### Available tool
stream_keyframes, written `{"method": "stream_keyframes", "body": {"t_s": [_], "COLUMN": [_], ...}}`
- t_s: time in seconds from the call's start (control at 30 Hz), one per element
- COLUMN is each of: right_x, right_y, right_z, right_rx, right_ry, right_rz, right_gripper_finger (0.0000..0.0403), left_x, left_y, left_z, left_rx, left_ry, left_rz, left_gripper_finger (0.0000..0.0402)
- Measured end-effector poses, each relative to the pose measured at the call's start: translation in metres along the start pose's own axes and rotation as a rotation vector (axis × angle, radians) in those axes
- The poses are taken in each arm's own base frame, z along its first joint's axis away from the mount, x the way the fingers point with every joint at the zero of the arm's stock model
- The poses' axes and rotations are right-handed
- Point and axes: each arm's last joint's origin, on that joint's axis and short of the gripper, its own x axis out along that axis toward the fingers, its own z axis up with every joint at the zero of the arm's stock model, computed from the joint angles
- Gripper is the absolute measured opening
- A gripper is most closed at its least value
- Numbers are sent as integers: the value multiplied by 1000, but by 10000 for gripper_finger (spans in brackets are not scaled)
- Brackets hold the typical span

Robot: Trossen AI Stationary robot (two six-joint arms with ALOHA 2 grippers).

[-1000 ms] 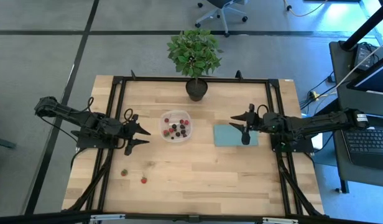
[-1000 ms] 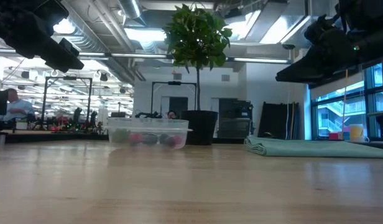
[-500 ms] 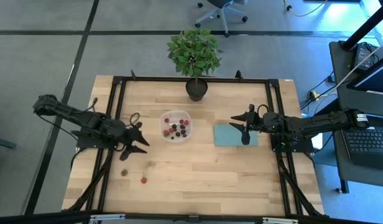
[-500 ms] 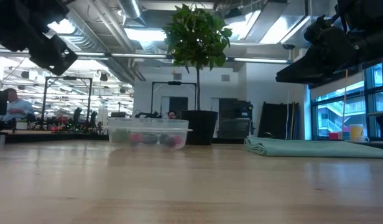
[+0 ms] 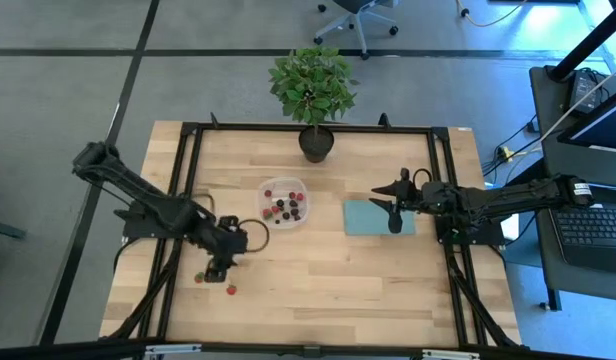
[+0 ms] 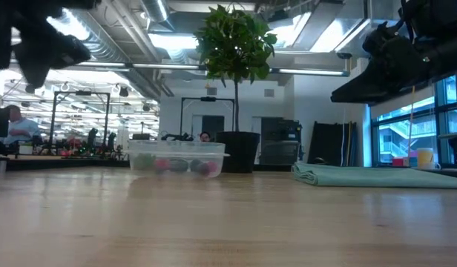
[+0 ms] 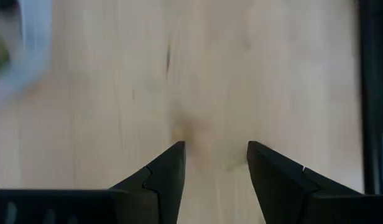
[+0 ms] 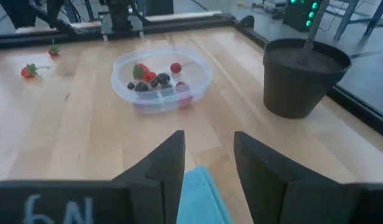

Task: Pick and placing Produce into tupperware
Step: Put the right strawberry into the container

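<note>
The tupperware (image 5: 284, 202) is a small clear tub on the table's middle, holding several red and dark berries (image 8: 155, 79). Two loose red berries (image 5: 200, 277) (image 5: 231, 290) lie on the wood toward the near left. My left gripper (image 5: 218, 266) is open and hangs well above and between them, touching nothing; its wrist view shows open fingers (image 7: 215, 149) over bare wood. My right gripper (image 5: 388, 207) waits open above the teal sheet (image 5: 373, 217), right of the tupperware.
A potted plant (image 5: 314, 140) stands near the far edge, behind the tupperware. The teal sheet (image 6: 377, 175) lies flat to the right of the tub. A black frame rail (image 5: 188, 180) runs along the table's sides. Bare wood spreads across the near half.
My left gripper has swung away from the tupperware's left side toward the table's near edge, turning until it points toward the near edge over the two loose berries. The berries and the tupperware have stayed in place.
</note>
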Motion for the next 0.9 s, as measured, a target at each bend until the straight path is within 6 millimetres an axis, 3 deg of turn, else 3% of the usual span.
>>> {"method": "stream_keyframes", "body": {"t_s": [0.4,0.6,0.9], "right_x": [0,0,0], "right_y": [-1,-1,-1], "right_z": [-8,-8,-7], "right_rx": [-13,-19,-24], "right_ry": [77,76,75], "right_rz": [-8,-8,-8], "right_gripper_finger": [141,141,141], "left_x": [53,65,67], "left_y": [-46,-60,-61], "left_z": [7,5,10], "left_rx": [-214,-193,-194], "left_ry": [263,301,272], "left_rz": [19,29,15], "left_gripper_finger": [165,165,165]}}
